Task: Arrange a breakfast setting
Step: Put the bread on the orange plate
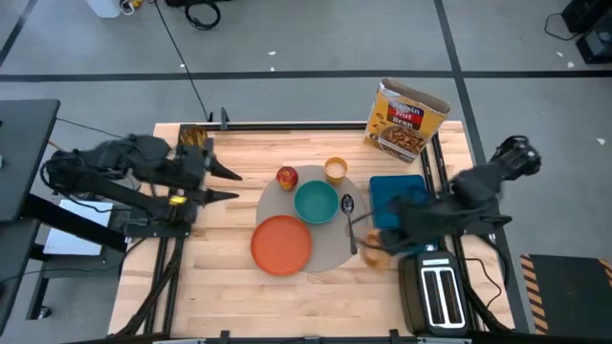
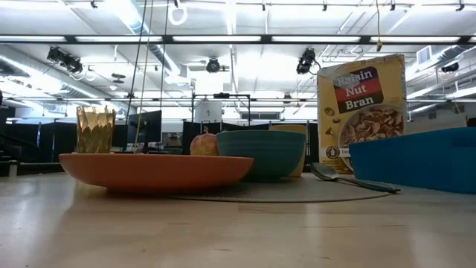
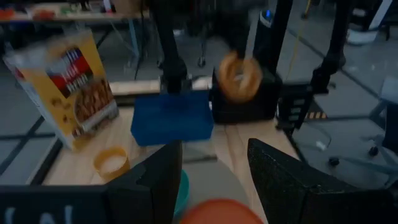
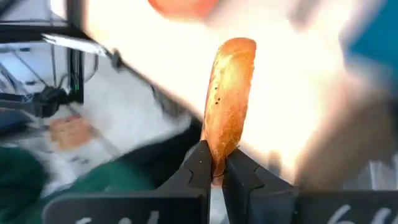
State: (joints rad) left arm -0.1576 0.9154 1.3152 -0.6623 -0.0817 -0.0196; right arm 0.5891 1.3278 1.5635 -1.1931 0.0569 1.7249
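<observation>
The round grey placemat [image 1: 330, 250] lies mid-table. On it rest the orange plate [image 1: 282, 245], the teal bowl [image 1: 316, 203], the metal spoon [image 1: 349, 212], the red apple [image 1: 287, 177] and the small yellow-orange cup [image 1: 336, 170]. My right gripper [image 1: 381, 247] is at the mat's right edge, just beyond the toaster, shut on the round bagel [image 4: 229, 102]. The bagel also shows in the left wrist view [image 3: 239, 76]. My left gripper [image 1: 228, 182] is open and empty, left of the mat. My right gripper pinches the bagel's rim [image 4: 217, 155] between its two fingertips. The bagel shows edge-on and sticks out past the fingers. In the left wrist view it hangs in the air in front of the toaster, clear of the table.
The blue tray [image 1: 397, 194] sits right of the mat. The black toaster [image 1: 435, 291] stands at the near right corner. A cereal box [image 1: 406, 119] stands at the far right. A gold glass [image 1: 194, 139] stands at the far left. There is bare wood at the near left.
</observation>
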